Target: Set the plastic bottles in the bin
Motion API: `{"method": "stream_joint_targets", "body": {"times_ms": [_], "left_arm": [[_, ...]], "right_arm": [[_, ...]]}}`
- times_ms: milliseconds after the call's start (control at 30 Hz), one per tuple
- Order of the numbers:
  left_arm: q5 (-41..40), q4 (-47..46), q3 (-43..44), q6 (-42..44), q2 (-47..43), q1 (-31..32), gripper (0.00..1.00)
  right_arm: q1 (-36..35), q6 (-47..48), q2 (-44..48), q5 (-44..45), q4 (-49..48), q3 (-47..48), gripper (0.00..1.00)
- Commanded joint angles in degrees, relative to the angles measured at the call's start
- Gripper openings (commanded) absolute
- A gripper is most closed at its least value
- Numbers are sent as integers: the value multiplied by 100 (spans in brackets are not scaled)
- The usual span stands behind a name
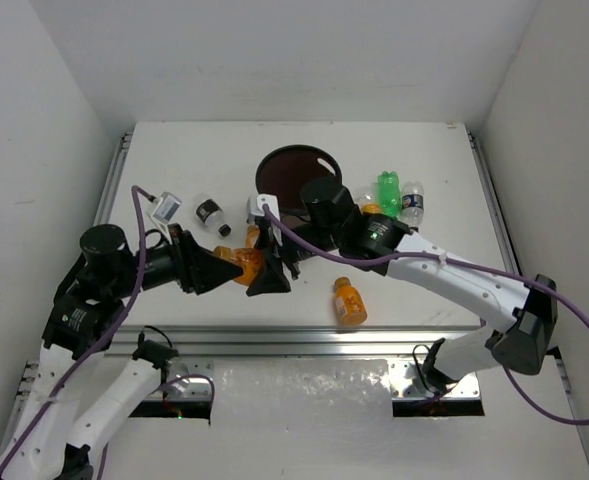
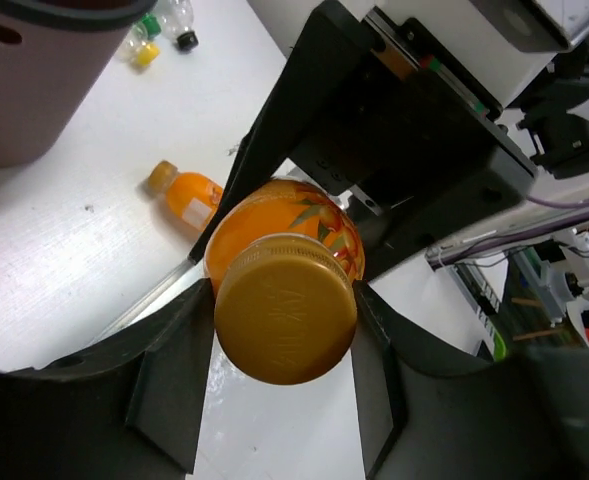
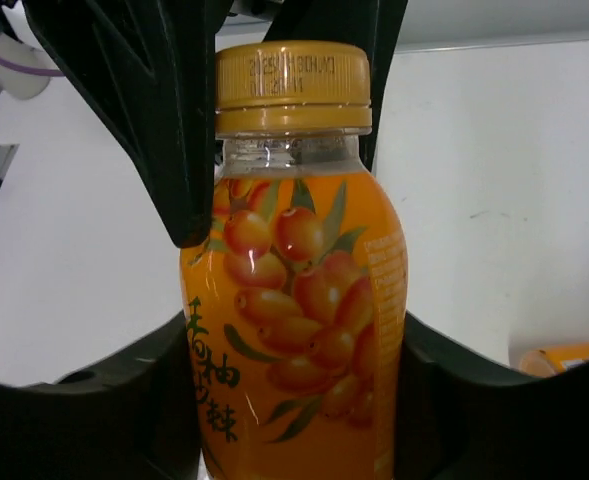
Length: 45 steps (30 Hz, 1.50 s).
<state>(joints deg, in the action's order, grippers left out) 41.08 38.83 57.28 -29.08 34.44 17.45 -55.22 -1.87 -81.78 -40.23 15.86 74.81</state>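
walls (image 1: 274, 50): plain white, three sides | table (image 1: 174, 160): white top, metal rail (image 1: 304, 340) along near edge | light: even

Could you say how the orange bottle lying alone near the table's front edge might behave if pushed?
Lying on its round side, the orange bottle would probably roll. It looks full, so likely heavy for its size.

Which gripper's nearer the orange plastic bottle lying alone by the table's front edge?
Right. The right gripper sits just left of the lying orange bottle; the left gripper is further left, beyond the held orange bottle.
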Motion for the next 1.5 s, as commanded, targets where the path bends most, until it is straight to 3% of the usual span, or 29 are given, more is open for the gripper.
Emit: {"method": "stream_joint_targets", "body": {"times_ms": [0, 33, 67, 100, 133, 167, 200, 300, 333, 567, 633, 700, 767, 967, 1100, 1167, 1467], "left_arm": [[164, -718, 56, -63, 195, 30, 25], [-237, -684, 90, -71, 300, 30, 45], [-685, -553, 317, -71, 335, 30, 88], [-1324, -369, 537, -71, 449, 30, 99], [-2766, 85, 765, -89, 528, 30, 100], [-3416, 272, 1229, -133, 599, 30, 100], [-4641, 440, 1451, -246, 739, 39, 100], [-6220, 1073, 2059, -519, 1046, 30, 100], [-6418, 1083, 2086, -554, 1109, 30, 100], [-6367, 574, 1648, -634, 1741, 30, 100], [-6384, 372, 1515, -687, 1917, 30, 100], [-6480, 275, 1392, -722, 2145, 30, 100], [-6629, 178, 1251, -774, 2365, 30, 100], [-6736, -252, 1031, -897, 3268, 13, 100], [-6570, -543, 1110, -1029, 4454, -206, 100], [-6098, -709, 1137, -1169, 4797, -505, 100], [-6499, -1228, 1787, -1530, 6768, -936, 99]], "right_arm": [[-15, -40, 319, -22, -556, -71, 0], [-6, -16, 381, 145, -610, -132, 6], [-6, 54, 443, 651, -549, -124, 7], [3, 99, 496, 1057, -427, -63, 6], [3, 142, 487, 1531, -104, 129, 4], [72, 134, 444, 2501, 100, 270, 1], [151, 73, 278, 2911, 319, 472, 0], [862, -558, -222, 3861, 1608, 1420, 0], [1299, -717, -346, 3934, 1857, 1849, 0], [1892, -667, -1506, 4787, 2685, 3205, 11], [1945, -596, -1997, 4928, 3001, 3846, 36], [1945, -613, -2262, 5103, 3290, 4233, 93], [1945, -648, -2421, 4973, 3467, 4726, 99], [1945, -955, -1537, 4744, 3310, 4324, 99], [1910, -1385, -482, 4288, 3126, 3131, 99], [1901, -1448, 123, 4191, 2959, 2359, 99], [1892, -1589, 1926, 3399, 2826, 475, 99]]}}
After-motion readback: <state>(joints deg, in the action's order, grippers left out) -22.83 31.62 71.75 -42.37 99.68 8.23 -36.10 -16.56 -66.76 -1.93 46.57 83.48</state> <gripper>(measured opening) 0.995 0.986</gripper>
